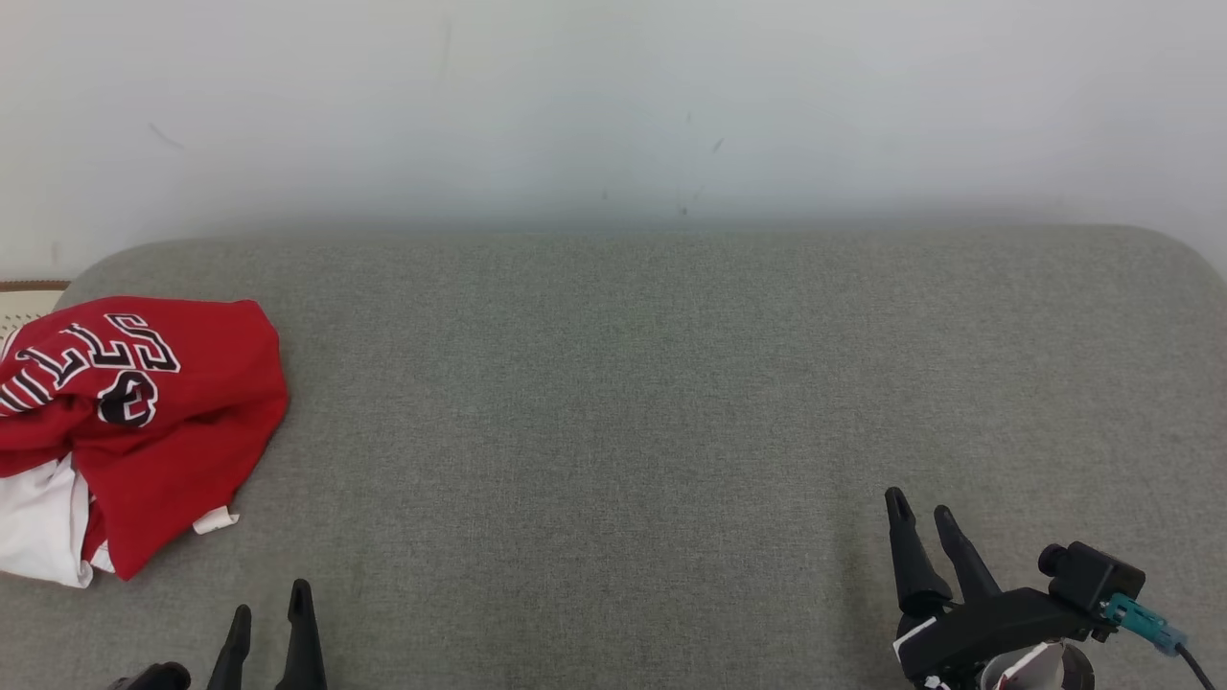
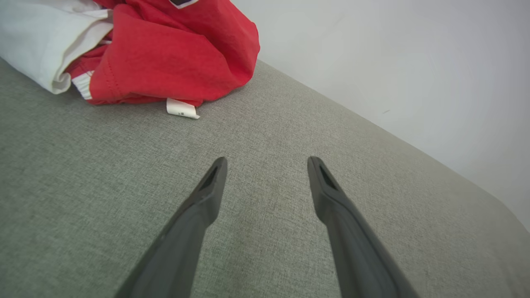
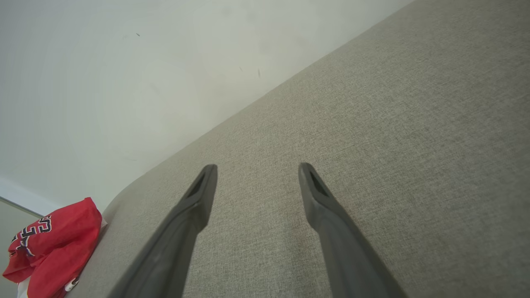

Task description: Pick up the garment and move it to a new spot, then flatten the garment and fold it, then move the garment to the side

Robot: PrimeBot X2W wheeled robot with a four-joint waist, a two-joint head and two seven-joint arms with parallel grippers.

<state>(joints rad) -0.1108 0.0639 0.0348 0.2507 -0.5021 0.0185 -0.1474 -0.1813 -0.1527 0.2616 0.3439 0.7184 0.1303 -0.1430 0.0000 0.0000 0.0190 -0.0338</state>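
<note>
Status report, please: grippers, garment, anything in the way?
Open, empty: left gripper, right gripper. Crumpled red jersey at left end of grey cushion. Nothing between it and left gripper.

Head cam high, fwd-down, wrist cams low, all share garment (image 1: 182,431)

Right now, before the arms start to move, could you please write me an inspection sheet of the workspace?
Surface: grey fabric cushion, flat, woven texture.
Job's things: red garment, crumpled at the cushion's left end, white cloth bunched with it, small white label sticking out.
Clutter: nothing seen.
Grippers: left gripper and right gripper both open, holding nothing, apart from the garment.
Cables: black cable with teal plug at the right wrist.
Surroundings: pale wall behind the cushion.
</note>
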